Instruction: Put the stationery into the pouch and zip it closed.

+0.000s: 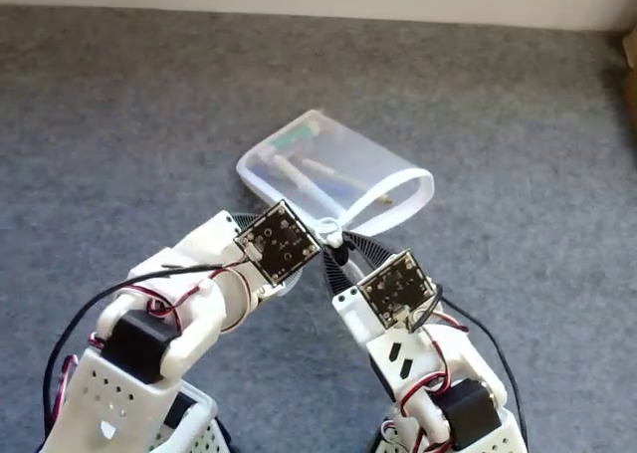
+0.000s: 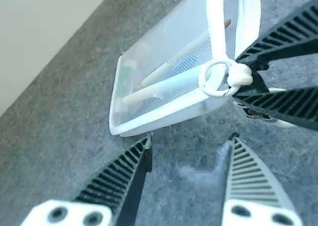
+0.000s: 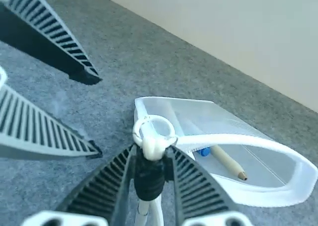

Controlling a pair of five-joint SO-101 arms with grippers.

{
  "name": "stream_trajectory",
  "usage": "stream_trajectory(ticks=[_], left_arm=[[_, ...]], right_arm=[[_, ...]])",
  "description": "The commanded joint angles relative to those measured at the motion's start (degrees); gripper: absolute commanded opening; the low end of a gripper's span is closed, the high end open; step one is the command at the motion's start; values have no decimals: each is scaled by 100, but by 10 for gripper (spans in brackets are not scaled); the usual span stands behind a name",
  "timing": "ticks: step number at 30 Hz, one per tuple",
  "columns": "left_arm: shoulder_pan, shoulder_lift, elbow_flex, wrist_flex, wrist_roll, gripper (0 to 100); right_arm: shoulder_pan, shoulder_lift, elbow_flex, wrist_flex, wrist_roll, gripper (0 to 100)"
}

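We see right gripper (image 3: 149,159) clamped on zipper pull (image 3: 153,134) of pouch (image 1: 370,156); left gripper (image 2: 190,145) spread apart beside it; pens (image 2: 166,83) inside.

We see the pouch (image 1: 333,166) as milky, translucent white with a fine mesh grid on its side, a solid white band at its mouth and a white ring pull (image 3: 153,131). Through it we make out a tan pencil (image 3: 226,162) with a darker tip, a blue-ended piece (image 3: 203,151), a white pen (image 2: 149,89) and a green patch (image 2: 128,69) at the far end. The left gripper (image 2: 190,139) and right gripper (image 3: 151,159) have black fingers with pale ribbed stripes on white bases, the table covering (image 1: 119,124) is mottled mid grey, and the wall (image 3: 238,27) is cream.
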Motion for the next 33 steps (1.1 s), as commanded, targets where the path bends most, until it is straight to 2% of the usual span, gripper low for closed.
stream_trajectory(ticks=[1, 9, 17, 24, 29, 33], left_arm=[[-66, -136, 215, -378, -26, 236], [391, -110, 338, -396, -26, 236], [215, -127, 1051, -1776, 0, 236], [259, -119, 1464, -2664, 0, 232], [277, -110, 1727, -3015, -9, 231], [277, -110, 2149, -3648, -9, 231]], right_arm=[[66, -119, -374, -136, -62, 5], [66, -119, -259, -602, -62, 5], [66, -119, -242, -593, -62, 5], [66, -119, -215, -593, -35, 5], [66, -119, -207, -593, -26, 5], [40, -119, -198, -602, -26, 5]])
